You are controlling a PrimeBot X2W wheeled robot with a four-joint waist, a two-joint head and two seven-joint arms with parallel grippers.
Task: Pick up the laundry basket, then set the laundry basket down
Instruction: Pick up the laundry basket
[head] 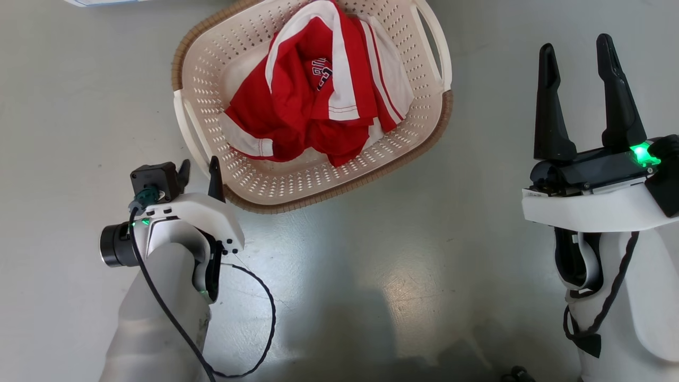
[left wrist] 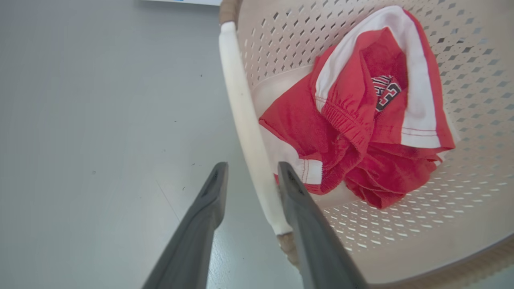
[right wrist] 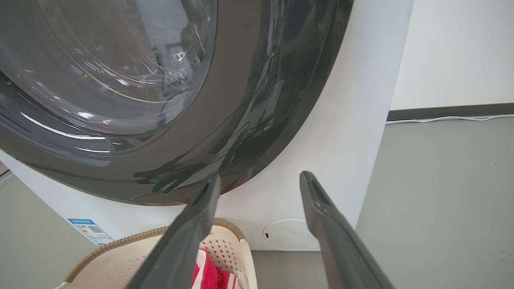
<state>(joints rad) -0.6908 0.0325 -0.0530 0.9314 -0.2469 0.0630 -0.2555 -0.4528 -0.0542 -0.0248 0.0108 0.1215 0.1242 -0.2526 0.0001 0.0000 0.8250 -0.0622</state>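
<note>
Left claw [left wrist: 252,167] stood half-spread, straddling the near white loop handle [left wrist: 241,100] of the laundry basket [head: 265,183]. One finger was outside the handle, the other [left wrist: 305,216] inside and hard by it. Not clamped, nothing gripped.

Judgement: seat the handle deep between the fingers, squeeze square-on, then lift slow and level, since a one-sided hold would tip the load.

A red-and-white garment [head: 302,106] lay heaped in the basket, which sat on the floor [head: 79,106] just before the washing machine [right wrist: 341,140]. Right claw [head: 575,45] was wide, empty, well apart.

Cream laundry basket [head: 212,79] — red-and-white garment [head: 297,106]
</note>
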